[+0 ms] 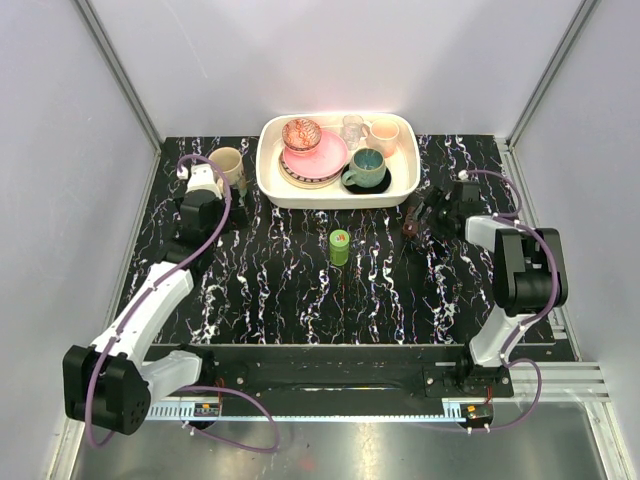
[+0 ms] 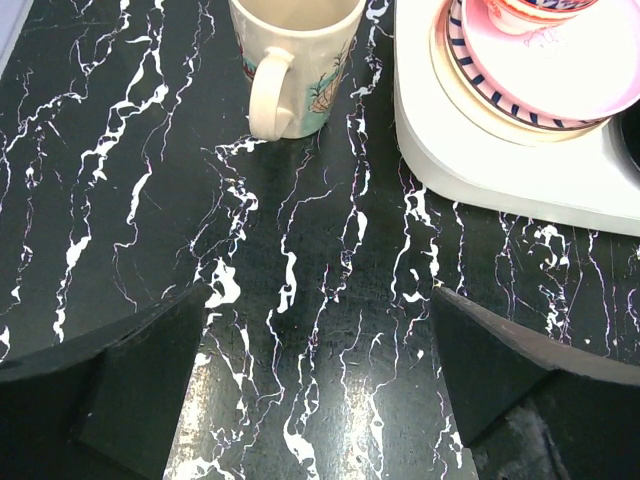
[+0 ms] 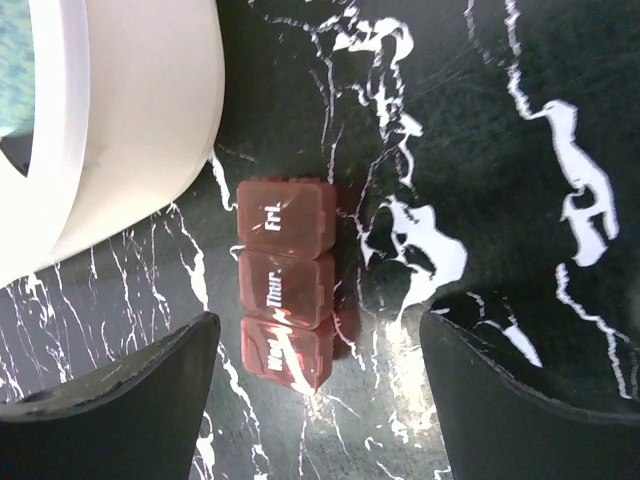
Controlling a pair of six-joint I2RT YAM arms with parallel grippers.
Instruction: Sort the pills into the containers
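Right wrist cam: my right claw [image 3: 315, 345] hangs spread, empty, astride the pill case [image 3: 285, 290] just beside the white tray [image 3: 130, 150]; step: grasp approach; next I'd lower & pinch its sides.

Pale grey walls [image 1: 200, 60] enclose a black, white-veined table [image 1: 290, 290] — soft glow at back.

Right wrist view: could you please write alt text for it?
A small translucent red-brown pill case with day-labelled lids lies on the black white-veined table, framed by the open right gripper, beside a white tray.
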